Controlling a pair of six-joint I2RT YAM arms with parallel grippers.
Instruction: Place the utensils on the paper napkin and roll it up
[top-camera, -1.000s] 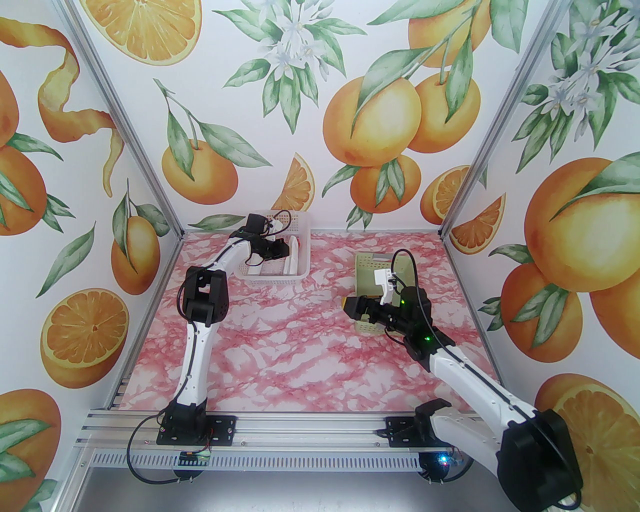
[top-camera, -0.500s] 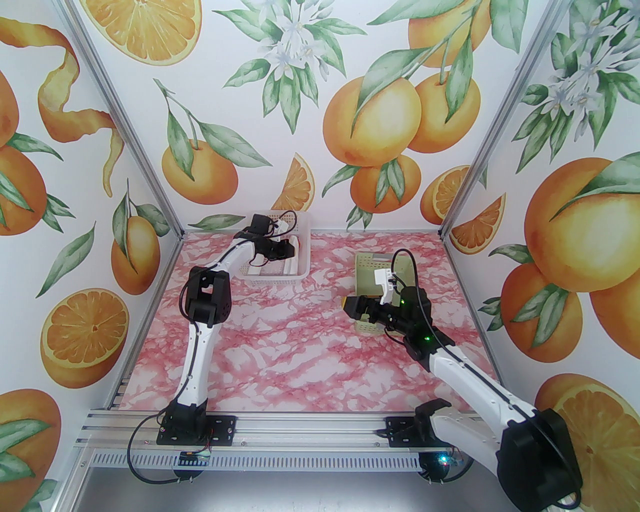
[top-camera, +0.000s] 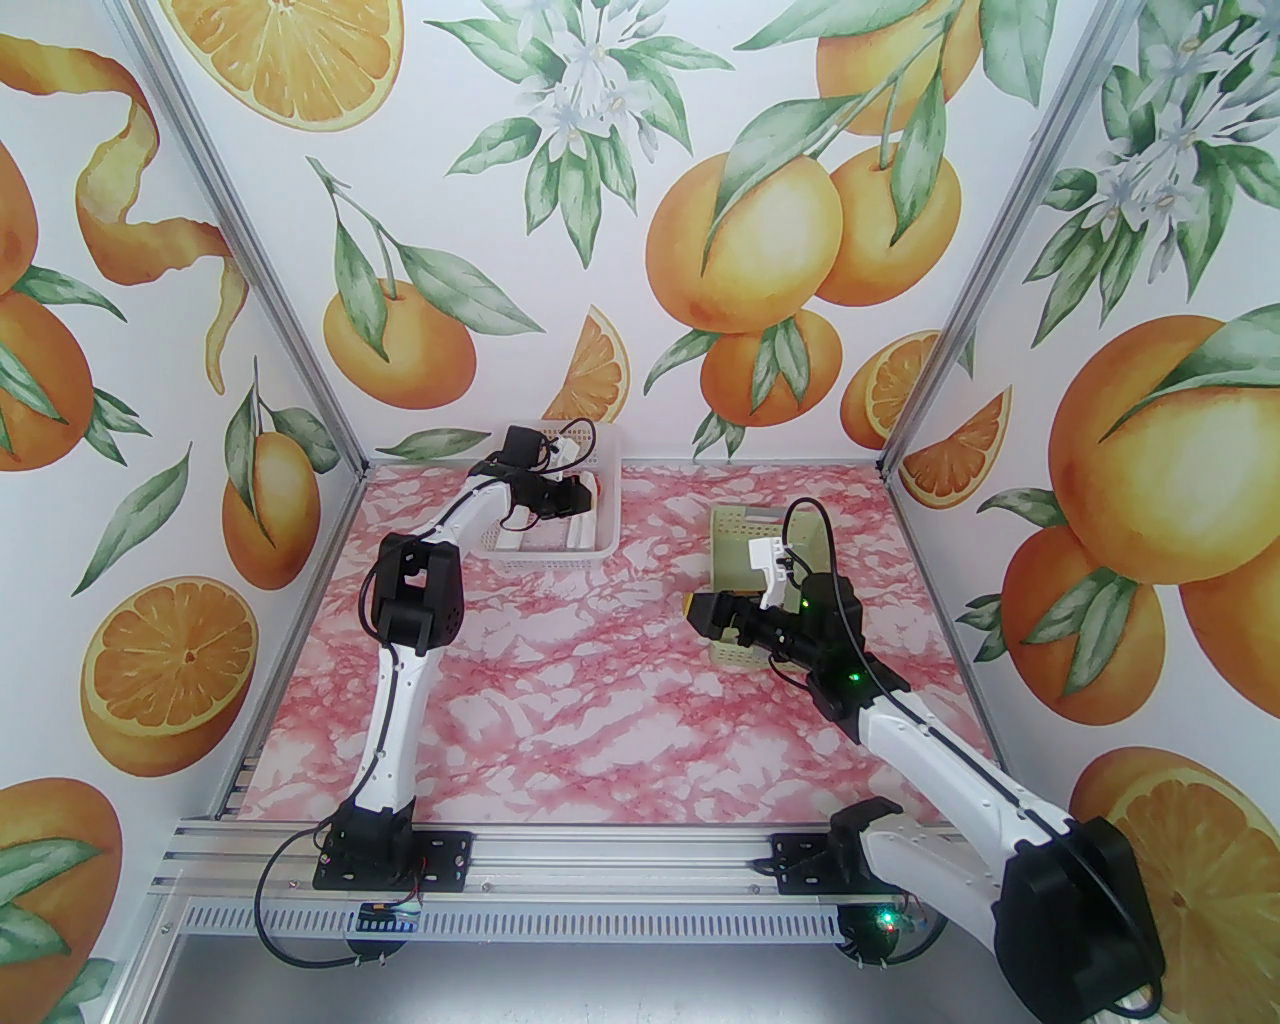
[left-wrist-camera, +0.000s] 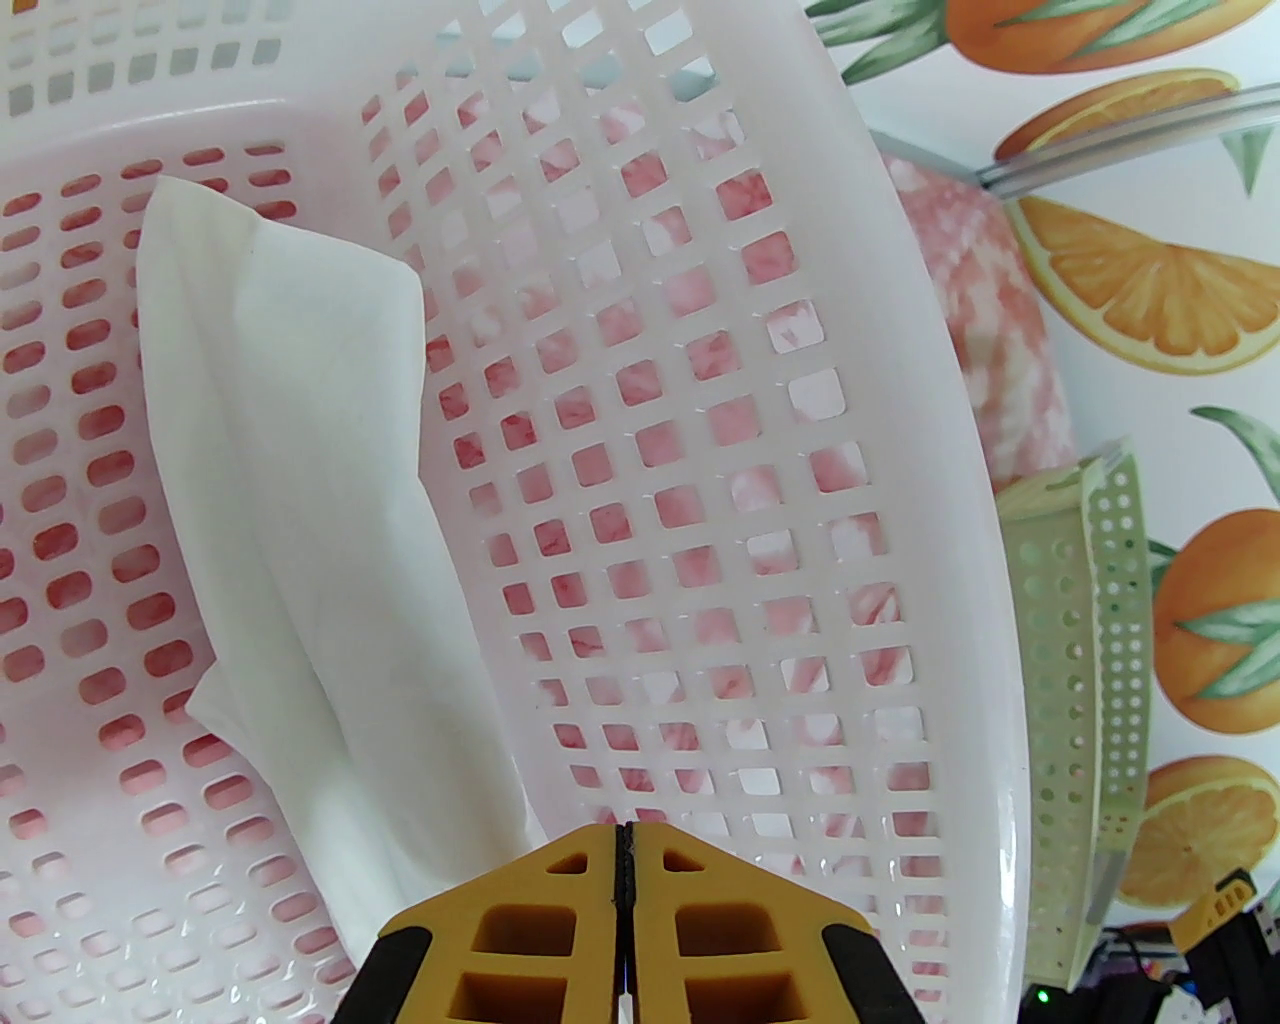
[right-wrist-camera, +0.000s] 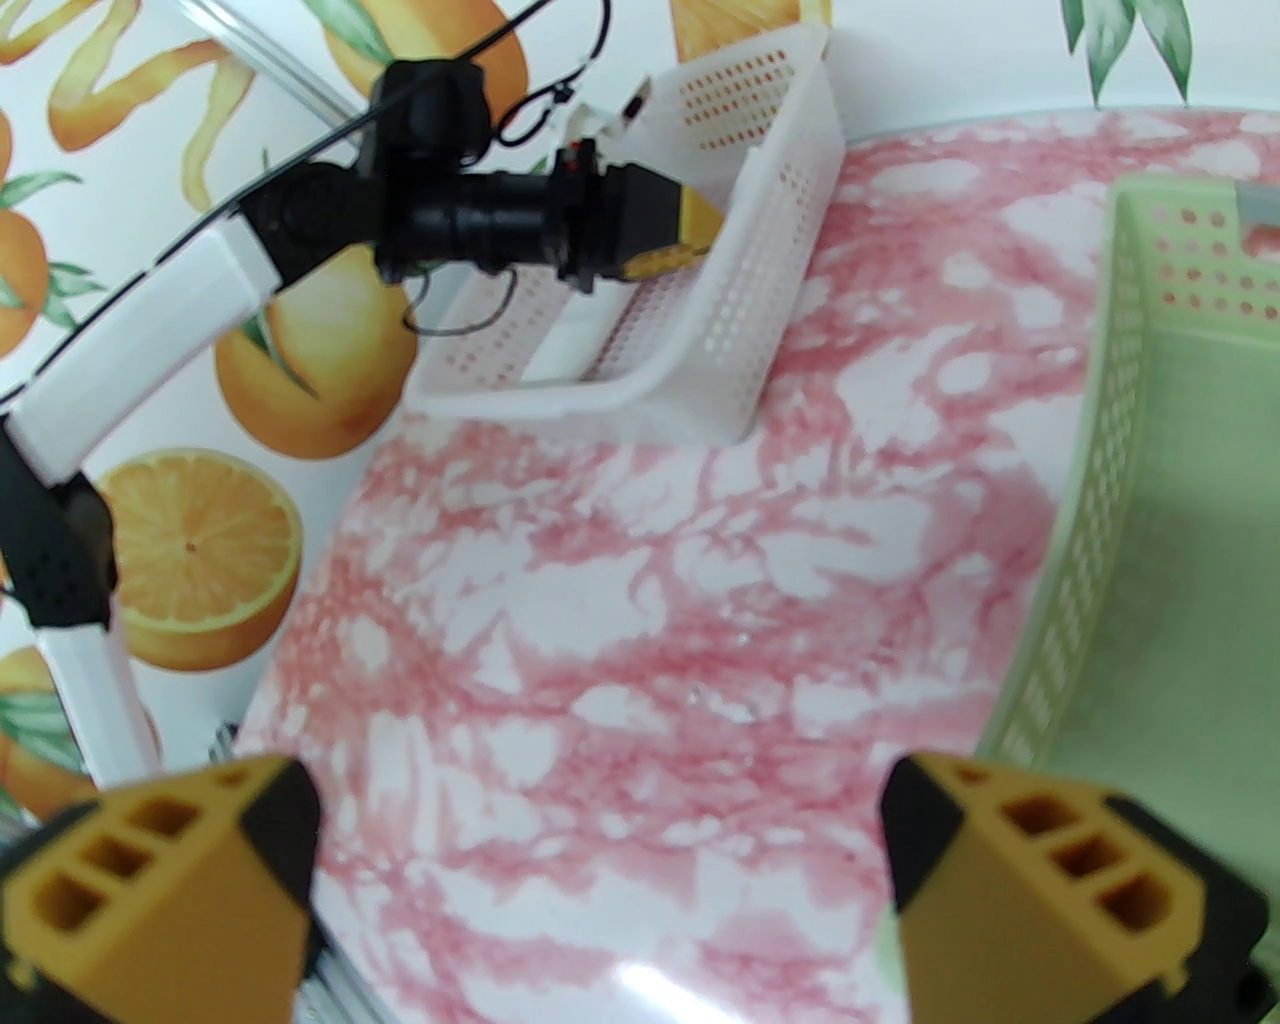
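your left claw is shut at the end of the folded white paper napkin inside the white perforated plastic basket. a thin pinch could slip or tear on lifting. right claw gapes, well apart from that basket.

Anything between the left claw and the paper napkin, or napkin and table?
Nothing visible there: the shut left claw sits at the lower end of the paper napkin inside the white basket. Toward the table, the basket's wall is in the way; the napkin must lift over it.
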